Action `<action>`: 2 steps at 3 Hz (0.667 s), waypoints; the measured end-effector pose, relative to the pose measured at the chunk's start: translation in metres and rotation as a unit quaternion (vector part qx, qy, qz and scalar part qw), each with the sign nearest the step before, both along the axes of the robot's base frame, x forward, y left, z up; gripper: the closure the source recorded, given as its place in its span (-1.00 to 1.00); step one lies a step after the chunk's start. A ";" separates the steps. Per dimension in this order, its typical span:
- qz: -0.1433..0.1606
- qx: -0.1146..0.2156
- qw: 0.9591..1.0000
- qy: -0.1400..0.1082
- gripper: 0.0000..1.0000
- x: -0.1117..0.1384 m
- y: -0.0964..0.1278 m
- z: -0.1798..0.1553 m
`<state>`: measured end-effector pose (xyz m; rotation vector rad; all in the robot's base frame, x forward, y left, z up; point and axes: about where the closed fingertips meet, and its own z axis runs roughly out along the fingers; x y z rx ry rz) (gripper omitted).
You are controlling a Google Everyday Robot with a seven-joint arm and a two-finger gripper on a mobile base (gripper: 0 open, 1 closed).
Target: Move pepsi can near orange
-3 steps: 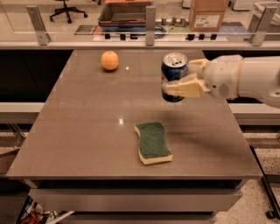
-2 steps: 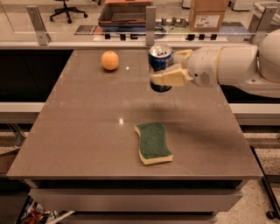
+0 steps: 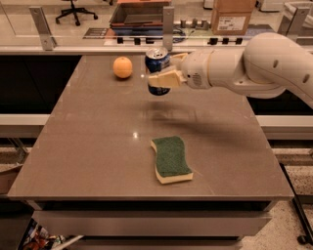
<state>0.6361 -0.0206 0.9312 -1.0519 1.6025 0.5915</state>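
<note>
Pepsi can (image 3: pixel 155 62), blue with a silver top, is held upright in the air above the far part of the table (image 3: pixel 88 146), clear of the surface, with a soft shadow (image 3: pixel 171 119) lying on the tabletop nearer the camera. The gripper (image 3: pixel 160 68) is clamped on the Pepsi can from the right: 1 pale finger (image 3: pixel 166 78) crosses the front of the can low on its body, and the other is mostly hidden behind it. The orange (image 3: pixel 122 67) rests on the table just to the left of the Pepsi can, near it but not touching, with a strip of bare tabletop between the 2. Behind the gripper, the robot's thick white arm (image 3: pixel 264 63) reaches in from the right edge of the view and stretches out over the table's far right corner. Closer to the camera, well apart from both the Pepsi can and the orange, a sponge (image 3: pixel 170 159) lies flat on the table, green scouring side up over a yellow base, its long side running roughly front to back. Beyond the far edge of the table runs a low glass barrier on metal posts (image 3: pixel 168 19); past it stand a cardboard box (image 3: pixel 234 14) at the upper right and an office chair (image 3: pixel 72 9) at the upper left.
</note>
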 end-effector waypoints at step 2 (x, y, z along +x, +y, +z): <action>-0.016 0.028 0.999 0.009 1.00 0.061 0.032 -0.031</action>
